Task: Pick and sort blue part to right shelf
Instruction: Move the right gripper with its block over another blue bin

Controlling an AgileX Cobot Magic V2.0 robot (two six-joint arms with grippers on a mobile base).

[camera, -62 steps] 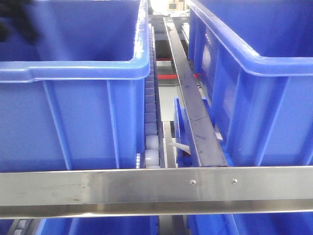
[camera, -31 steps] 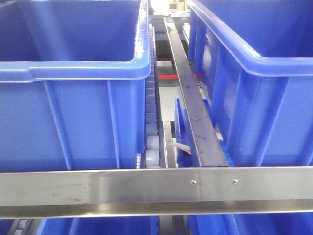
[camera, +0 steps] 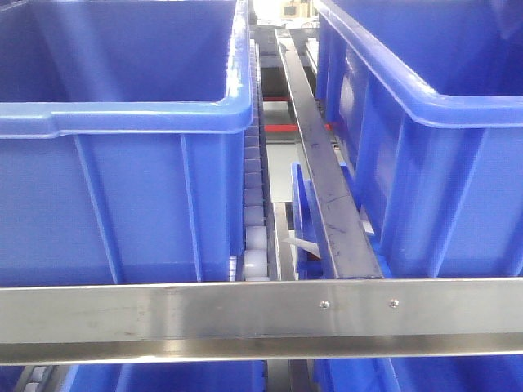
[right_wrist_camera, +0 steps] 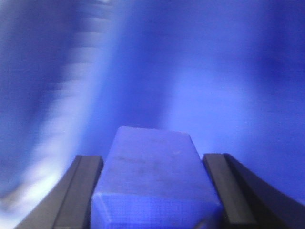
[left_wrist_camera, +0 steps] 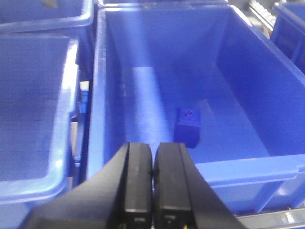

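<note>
In the right wrist view my right gripper point(right_wrist_camera: 152, 159) is shut on a blue part point(right_wrist_camera: 152, 186), a plain blue block that fills the gap between the black fingers point(right_wrist_camera: 86, 191). Behind it are blurred blue plastic and a pale roller track. In the left wrist view my left gripper point(left_wrist_camera: 153, 148) is shut and empty, above the near rim of a large blue bin point(left_wrist_camera: 248, 167). A second blue part point(left_wrist_camera: 187, 126) lies on that bin's floor. The front view shows the rack's brushed metal rail point(camera: 245, 314). Neither gripper shows there.
Two large blue bins point(camera: 122, 122) point(camera: 441, 139) stand side by side on the rack. A white roller track point(camera: 255, 220) and a metal divider rail point(camera: 323, 171) run between them. More blue bins point(left_wrist_camera: 33, 109) lie to the left in the left wrist view.
In the front view a dark shape at the top left corner, over the left bin, has gone out of view. The bins and rails have not moved.
</note>
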